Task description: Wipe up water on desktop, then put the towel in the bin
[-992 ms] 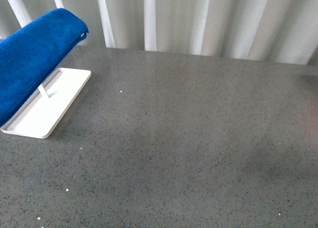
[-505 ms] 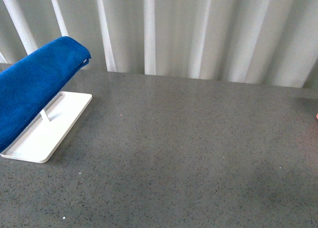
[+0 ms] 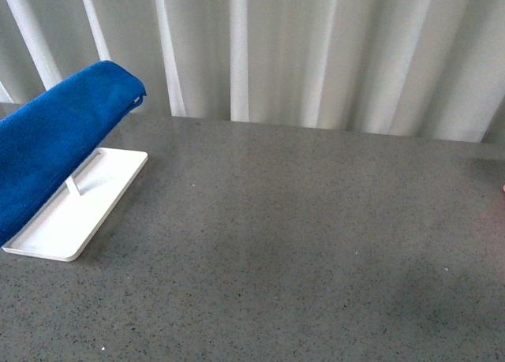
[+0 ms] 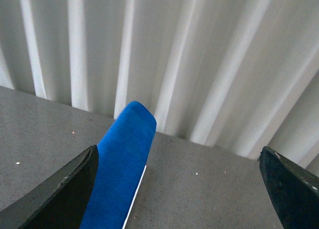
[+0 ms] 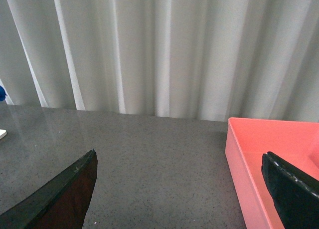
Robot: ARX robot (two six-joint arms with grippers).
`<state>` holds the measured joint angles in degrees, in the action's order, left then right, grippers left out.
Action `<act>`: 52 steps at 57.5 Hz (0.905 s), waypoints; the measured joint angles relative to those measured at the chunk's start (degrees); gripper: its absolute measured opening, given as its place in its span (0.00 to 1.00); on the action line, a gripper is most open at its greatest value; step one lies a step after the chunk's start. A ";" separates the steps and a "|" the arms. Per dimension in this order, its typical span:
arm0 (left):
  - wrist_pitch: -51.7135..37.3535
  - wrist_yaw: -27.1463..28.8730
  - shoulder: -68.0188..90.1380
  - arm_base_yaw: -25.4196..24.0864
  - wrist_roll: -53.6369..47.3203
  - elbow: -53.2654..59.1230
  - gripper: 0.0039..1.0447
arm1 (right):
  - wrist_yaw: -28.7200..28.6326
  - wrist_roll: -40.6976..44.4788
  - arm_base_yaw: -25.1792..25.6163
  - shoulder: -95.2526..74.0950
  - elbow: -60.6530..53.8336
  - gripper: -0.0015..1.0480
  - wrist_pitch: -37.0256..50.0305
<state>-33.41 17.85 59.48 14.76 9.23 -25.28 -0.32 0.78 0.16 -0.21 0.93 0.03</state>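
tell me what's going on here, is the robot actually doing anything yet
Nothing is being handled yet. The bright blue plush towel rests raised over the flat white rectangular tray at the left of the speckled dark grey desktop, untouched. The left gripper is open and empty, facing the towel. The right gripper is open and empty too, with the salmon-pink bin in its view. No water can be made out on the desktop.
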 joint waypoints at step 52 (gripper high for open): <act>14.73 3.58 48.81 -0.66 -20.98 -40.68 0.94 | 0.00 0.02 0.00 0.00 0.00 0.93 0.00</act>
<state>-18.68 21.43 108.29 14.11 -11.75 -65.95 -0.32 0.80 0.16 -0.21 0.93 0.03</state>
